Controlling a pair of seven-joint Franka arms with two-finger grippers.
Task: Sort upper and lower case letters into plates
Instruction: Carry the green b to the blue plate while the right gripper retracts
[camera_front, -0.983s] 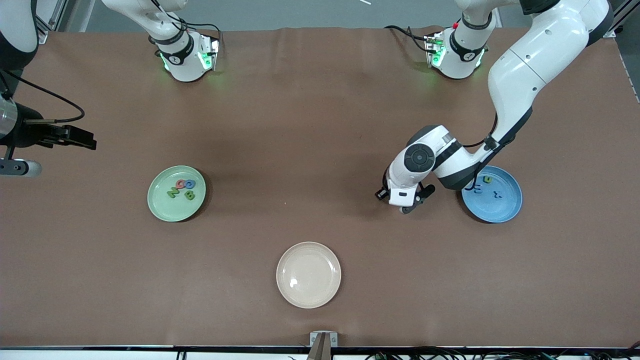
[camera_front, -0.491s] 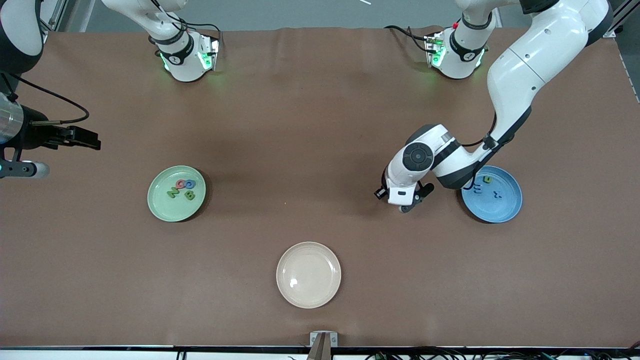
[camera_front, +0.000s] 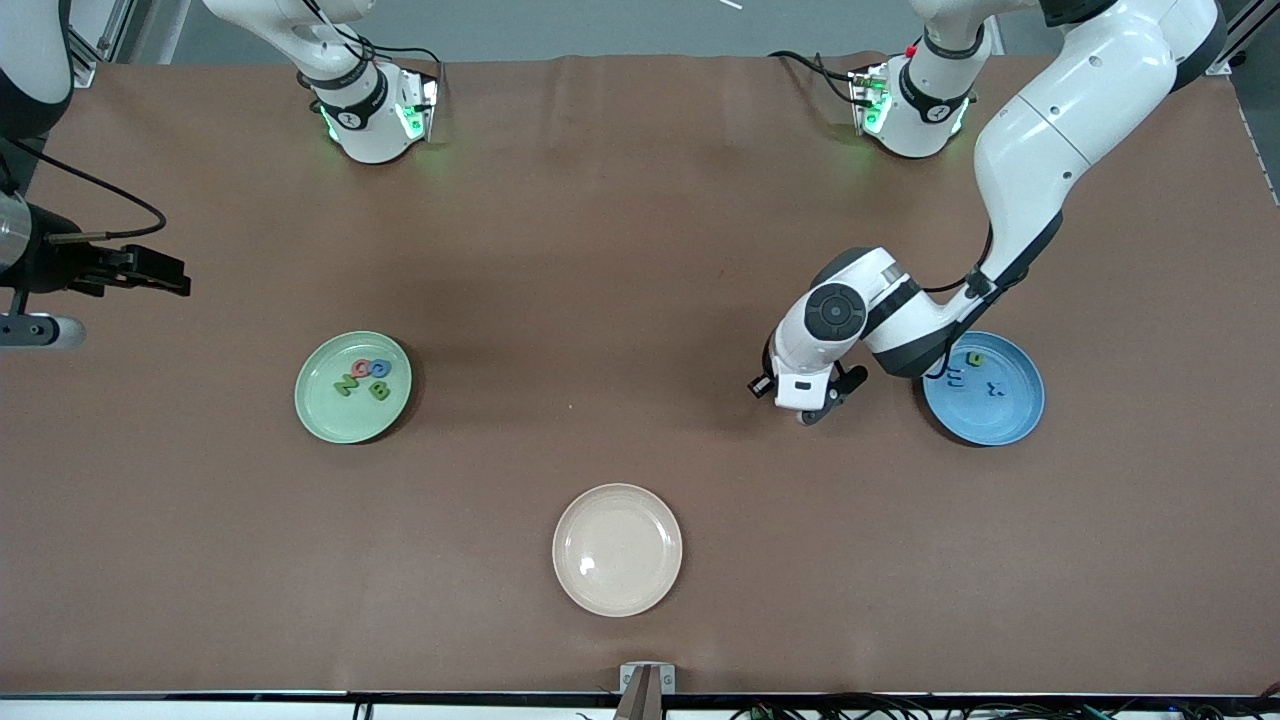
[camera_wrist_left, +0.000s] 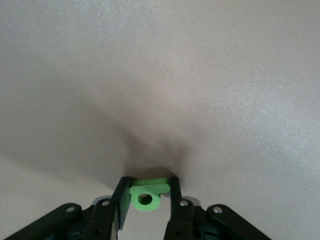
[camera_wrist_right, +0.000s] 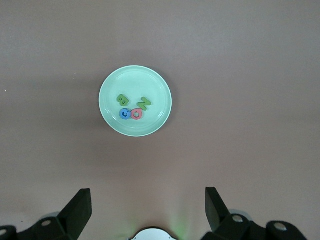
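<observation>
Left gripper (camera_wrist_left: 146, 194) is closing flat-sided on the green b (camera_wrist_left: 146, 195) on the bench – light, stiff, easily slipping – while right gripper (camera_wrist_right: 147, 210) is waiting wide open, empty.

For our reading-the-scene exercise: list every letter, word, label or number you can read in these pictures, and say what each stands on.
"B", green toy letter in the pale green plate.
"Z", green toy letter, same plate.
"G", blue toy letter, same plate.
"O", pink-red toy letter, same plate.
Small letters in the sky blue plate: too small to read.
Green letter between the left tool's fingers: shape unclear.
No printed words, brands or numbers readable.
</observation>
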